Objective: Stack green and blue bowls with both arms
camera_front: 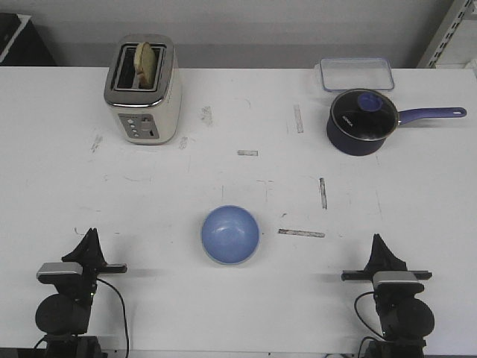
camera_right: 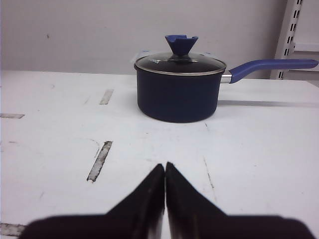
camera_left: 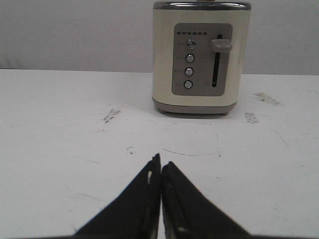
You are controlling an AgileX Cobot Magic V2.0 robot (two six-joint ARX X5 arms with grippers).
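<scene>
Left gripper [camera_left: 160, 167]: fingers pressed together, nothing between them. It sits low over the counter [camera_front: 238, 179] near the front-left corner, pointing toward the back edge. Right gripper [camera_right: 165, 169]: likewise drawn together and holding nothing, near the front-right corner. Both arms are parked well apart from the bowl.

Blue bowl [camera_front: 230, 234]: upright, open side up, near the middle of the counter about midway between the two arms, touching nothing. No green bowl shows separately in any view. Whether it sits nested under the blue one, or is simply out of sight, I cannot tell; only a blue rim and interior are visible from the front.

Farther out: a cream toaster [camera_front: 143, 89] with bread in its slot stands toward the back-left corner, straight ahead of the left gripper. A dark blue saucepan [camera_front: 363, 121] with glass lid and long handle sits toward the back-right, ahead of the right gripper. A clear lidded container [camera_front: 356, 74] lies just behind it at the back edge.

Judgement: either the stack is finished and both arms are at rest, or nothing has begun. The frames do not settle it.
</scene>
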